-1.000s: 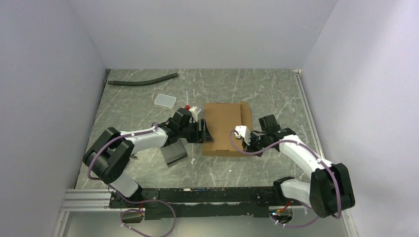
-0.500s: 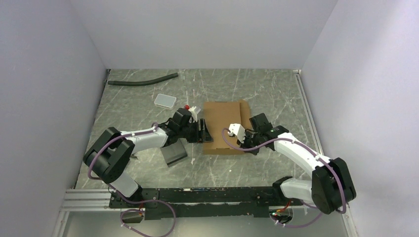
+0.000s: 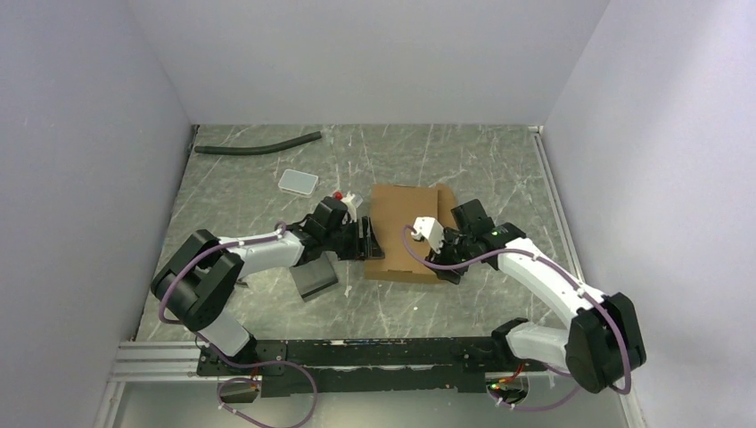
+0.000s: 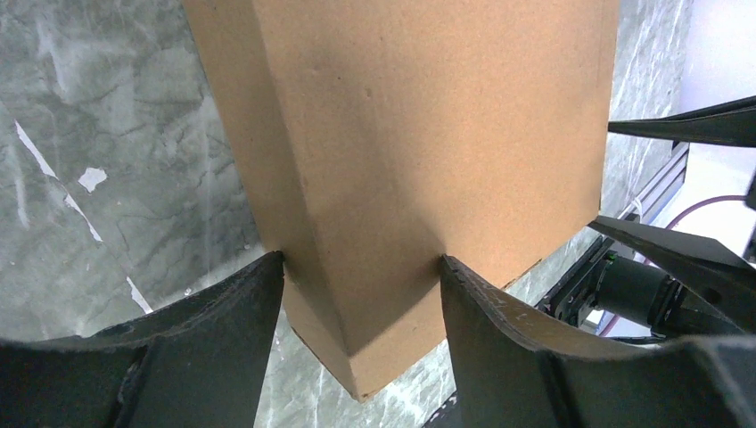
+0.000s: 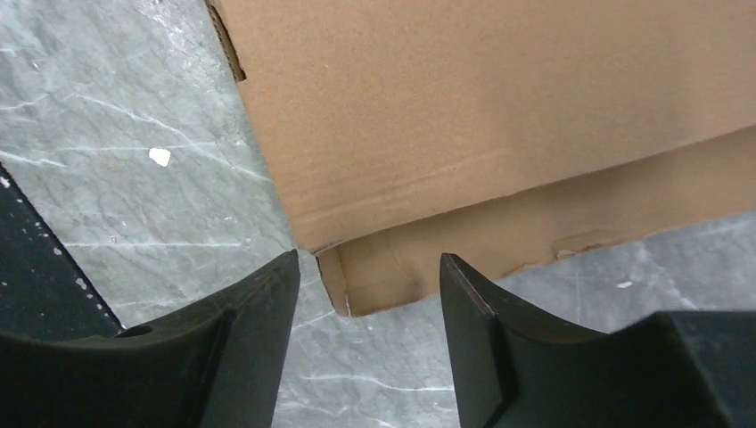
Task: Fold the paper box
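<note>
Nearest the arm bases, a flat black slab (image 3: 313, 278) lies on the table (image 3: 499, 169), just left of and nearer than the paper box (image 3: 403, 230). The box lies flat near the middle of the table, between the two arms, with its top panel down.

The right claw (image 3: 445, 267) sits at the box's near right corner. In its wrist view the right claw (image 5: 367, 260) is released, fingers spread, and the corner is framed between them. A lower flap pokes out under the top panel there, and no finger touches cardboard.

The left claw (image 3: 365, 242) is at the box's left edge. In its wrist view the left claw (image 4: 361, 263) is open astride that edge, a finger on each side.

The box looks light and stiff, likely to slide on the smooth table unless pinned, and to bend readily only along its creases. A thin free edge, like the flap at the right corner, seems the best place to take hold; hard pinching could crush it.

Farther back lie a small pale tray (image 3: 298, 182) and a dark hose (image 3: 258, 144).
</note>
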Action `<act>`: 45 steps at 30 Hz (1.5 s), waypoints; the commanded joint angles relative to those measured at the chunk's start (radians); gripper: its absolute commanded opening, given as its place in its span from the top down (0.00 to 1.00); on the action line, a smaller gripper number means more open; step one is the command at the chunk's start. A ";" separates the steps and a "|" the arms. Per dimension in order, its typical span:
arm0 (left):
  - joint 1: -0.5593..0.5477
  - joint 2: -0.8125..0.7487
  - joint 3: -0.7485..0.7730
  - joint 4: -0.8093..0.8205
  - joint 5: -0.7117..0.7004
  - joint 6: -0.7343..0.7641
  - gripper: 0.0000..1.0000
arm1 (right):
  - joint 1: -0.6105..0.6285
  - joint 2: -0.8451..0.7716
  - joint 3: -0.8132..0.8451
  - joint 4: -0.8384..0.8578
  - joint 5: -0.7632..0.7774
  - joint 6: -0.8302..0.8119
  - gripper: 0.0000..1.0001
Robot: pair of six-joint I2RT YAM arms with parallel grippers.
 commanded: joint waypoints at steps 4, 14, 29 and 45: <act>-0.007 -0.020 0.038 -0.046 -0.005 0.041 0.29 | -0.077 -0.093 0.096 -0.121 -0.096 -0.067 0.36; 0.042 -0.081 0.124 -0.154 -0.014 0.160 0.15 | -0.442 0.047 0.253 0.030 -0.422 -0.220 0.33; 0.190 -0.042 0.180 -0.115 0.158 0.186 0.05 | -0.529 0.851 0.934 -0.010 -0.529 -0.030 0.26; 0.203 0.196 0.369 -0.206 0.178 0.208 0.16 | -0.525 1.189 1.267 -0.243 -0.667 -0.036 0.39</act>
